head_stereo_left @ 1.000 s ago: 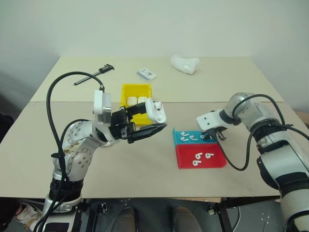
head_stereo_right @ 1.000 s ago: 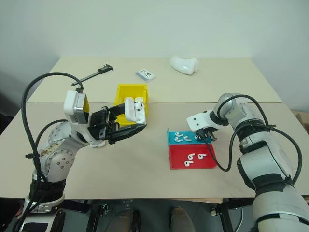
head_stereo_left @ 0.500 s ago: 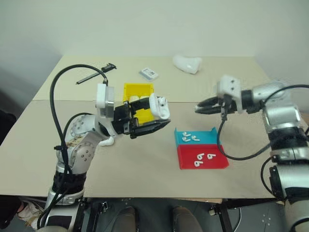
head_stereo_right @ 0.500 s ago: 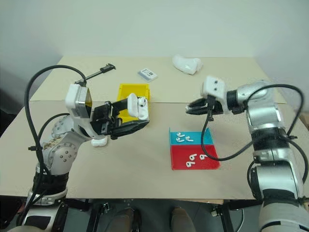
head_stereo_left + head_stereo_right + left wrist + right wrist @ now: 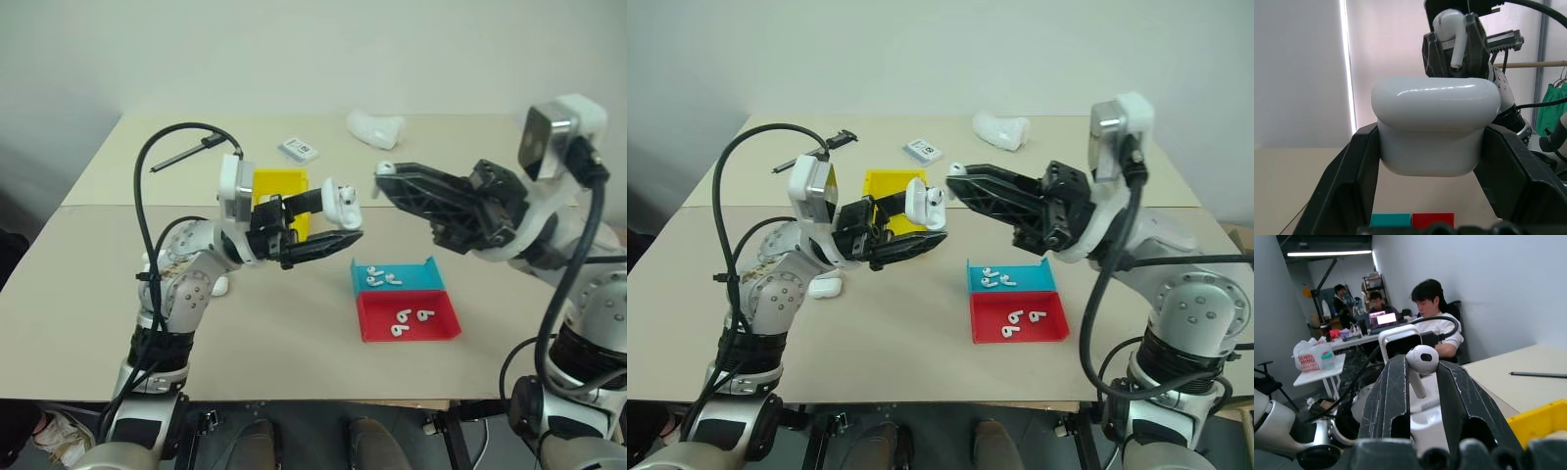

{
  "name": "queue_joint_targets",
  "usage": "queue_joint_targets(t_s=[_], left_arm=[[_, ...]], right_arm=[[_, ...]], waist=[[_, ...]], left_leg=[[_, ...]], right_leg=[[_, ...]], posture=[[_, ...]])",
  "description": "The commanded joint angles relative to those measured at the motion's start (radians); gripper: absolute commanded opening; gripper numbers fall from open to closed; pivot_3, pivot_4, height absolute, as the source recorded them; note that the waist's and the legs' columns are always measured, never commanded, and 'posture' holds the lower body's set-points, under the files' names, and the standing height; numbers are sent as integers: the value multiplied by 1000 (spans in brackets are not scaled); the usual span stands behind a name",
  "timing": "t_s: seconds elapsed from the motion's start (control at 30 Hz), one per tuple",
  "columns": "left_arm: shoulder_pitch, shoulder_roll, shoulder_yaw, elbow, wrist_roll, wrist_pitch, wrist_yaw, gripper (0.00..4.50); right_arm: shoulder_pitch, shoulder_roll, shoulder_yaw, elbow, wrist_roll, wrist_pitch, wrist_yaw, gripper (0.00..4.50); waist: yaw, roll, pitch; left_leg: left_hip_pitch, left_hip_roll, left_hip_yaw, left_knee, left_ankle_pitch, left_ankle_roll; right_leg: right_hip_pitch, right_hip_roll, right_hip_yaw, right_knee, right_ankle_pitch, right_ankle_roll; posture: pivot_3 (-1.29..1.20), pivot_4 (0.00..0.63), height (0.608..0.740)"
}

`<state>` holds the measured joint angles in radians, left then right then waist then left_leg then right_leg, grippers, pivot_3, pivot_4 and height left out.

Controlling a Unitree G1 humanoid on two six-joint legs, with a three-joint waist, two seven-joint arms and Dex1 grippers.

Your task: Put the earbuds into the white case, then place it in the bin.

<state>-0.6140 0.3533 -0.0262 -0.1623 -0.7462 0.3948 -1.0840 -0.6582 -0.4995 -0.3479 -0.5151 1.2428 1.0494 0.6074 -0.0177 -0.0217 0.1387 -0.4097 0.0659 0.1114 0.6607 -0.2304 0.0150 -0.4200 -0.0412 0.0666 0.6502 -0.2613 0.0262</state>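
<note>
Above the beige table [image 5: 245, 323], we see the right gripper [image 5: 384, 173], which a second ago hung low over the flat blue tray [image 5: 397, 278], raised to chest height and turned leftward, its tip just beside the left gripper [image 5: 338, 220]. We find the left gripper much where it was, its two black fingers clamped on a small glossy white rounded case [image 5: 338, 199] with the hinged lid thrown back. We note the case stands nearly upright, its long axis tilted a little, the open mouth facing up toward the other arm. Between the right gripper's nearly closed fingers sits a tiny glossy white earbud [image 5: 1420, 363], bulb at the fingertips and stem pointing down; we see it just beside the case, not yet in it.

From the head views we make out what the wrist cameras miss: the bright yellow open-topped plastic bin [image 5: 270, 182] behind the left gripper, more white earbuds [image 5: 380, 278] lying on the blue tray, and others on the flat red tray [image 5: 408, 316] joined to it. From the right wrist view we see people seated at desks in the room beyond the table.
</note>
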Motion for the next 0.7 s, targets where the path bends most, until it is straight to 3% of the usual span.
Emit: queue_joint_targets(t_s=[0.03, 0.7], left_arm=[[-26, -7, -3, -13, -3, 0, -7, 2789], [1, 4, 10, -43, -4, 0, -4, 2789]], right_arm=[[-18, -19, 38, -38, 40, -18, -81, 634], [51, -176, 164, -44, -81, -122, 54, 634]], waist=[[0, 0, 0], [2, 0, 0]], left_leg=[[0, 0, 0, 0, 0, 0], [-1, 0, -1, 0, 0, 0]], right_leg=[[0, 0, 0, 0, 0, 0], [0, 0, -1, -1, 0, 0]], posture=[[0, 150, 740], [0, 150, 740]])
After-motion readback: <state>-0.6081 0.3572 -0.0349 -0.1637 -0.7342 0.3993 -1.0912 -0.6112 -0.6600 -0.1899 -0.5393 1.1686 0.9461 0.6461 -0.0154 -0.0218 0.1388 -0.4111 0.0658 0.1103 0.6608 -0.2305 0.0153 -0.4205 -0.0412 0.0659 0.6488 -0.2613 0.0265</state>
